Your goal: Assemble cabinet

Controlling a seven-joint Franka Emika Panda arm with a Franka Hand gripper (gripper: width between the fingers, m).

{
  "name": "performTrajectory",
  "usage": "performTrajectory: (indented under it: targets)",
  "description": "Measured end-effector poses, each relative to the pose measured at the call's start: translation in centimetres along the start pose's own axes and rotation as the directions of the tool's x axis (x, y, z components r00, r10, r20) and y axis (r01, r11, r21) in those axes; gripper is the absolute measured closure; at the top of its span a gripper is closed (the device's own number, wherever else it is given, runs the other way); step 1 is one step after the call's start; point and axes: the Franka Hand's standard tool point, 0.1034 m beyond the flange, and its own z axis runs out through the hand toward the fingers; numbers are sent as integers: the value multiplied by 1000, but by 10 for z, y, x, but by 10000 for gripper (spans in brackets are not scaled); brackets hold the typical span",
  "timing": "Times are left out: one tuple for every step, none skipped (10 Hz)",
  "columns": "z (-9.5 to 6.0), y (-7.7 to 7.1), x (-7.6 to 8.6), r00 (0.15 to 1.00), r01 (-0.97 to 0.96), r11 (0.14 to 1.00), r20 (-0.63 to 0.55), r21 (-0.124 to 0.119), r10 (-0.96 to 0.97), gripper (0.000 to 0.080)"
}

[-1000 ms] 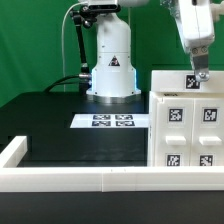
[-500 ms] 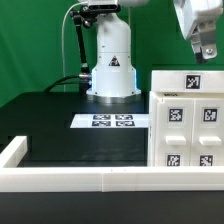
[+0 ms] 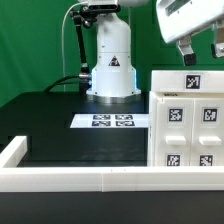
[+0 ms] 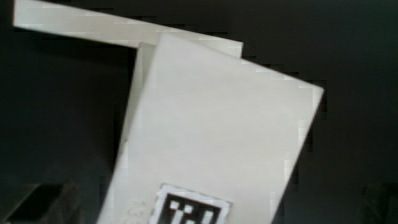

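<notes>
I see the cabinet (image 3: 187, 120) standing at 3 o'clock on the black tabletop (image 3: 70, 145), hard against the white rail (image 3: 80, 180). Hand (image 3: 200, 47) hangs above it, fingers apart, holding nothing. I judge the shell rigid, light, slick plastic; best gripped across its top panel edge. Open room lies toward 9 o'clock, past the marker board (image 3: 112, 121).

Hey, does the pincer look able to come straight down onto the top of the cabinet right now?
Probably yes. The pincer hangs above the cabinet, and nothing shows in the gap between them; the cabinet's top looks bare apart from its tag.
</notes>
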Motion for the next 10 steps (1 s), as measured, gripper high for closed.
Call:
performTrajectory:
  targets:
    - [-2,-3,-5,986,166,986,-12,-23,-167,3]
    - [-2,-5,-9,960,279,960,-19,-36,-280,3]
    - [-2,-6,-13,923,384,922,-13,-57,-385,3]
    - [-1,-7,-14,875,484,873,-3,-67,-485,3]
    - [0,-8,-12,837,546,835,7,-68,-547,3]
    - [-1,-9,-6,783,622,780,17,-69,-622,3]
    - [0,-8,-6,742,670,739,19,-70,-671,3]
    - [0,-8,-6,708,706,705,23,-69,-706,3]
    - [0,-8,-5,650,760,647,28,-68,-760,3]
    - [1,-8,-5,618,785,615,31,-67,-786,3]
